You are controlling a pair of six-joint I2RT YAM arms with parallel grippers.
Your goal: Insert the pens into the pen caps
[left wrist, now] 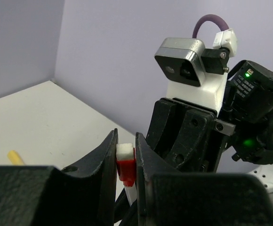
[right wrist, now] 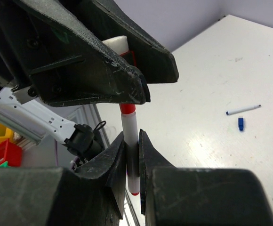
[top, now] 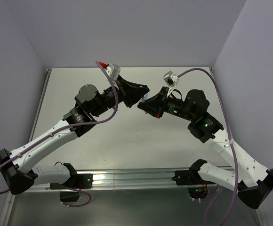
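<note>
White table (top: 127, 141) beneath; left gripper (left wrist: 126, 143) pinching red cap (left wrist: 126, 172), right gripper (right wrist: 130, 141) pinching white pen (right wrist: 128, 125): likely hazard, tilted push jamming or dropping either.

Overhead view of the table (top: 127, 139); two close, opposed wrist views, both on the red-tipped pen (right wrist: 129, 131).

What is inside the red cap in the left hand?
The end of the white pen seems to enter the cap. How deep it goes is hidden: the fingers of the left hand cover the cap.
</note>
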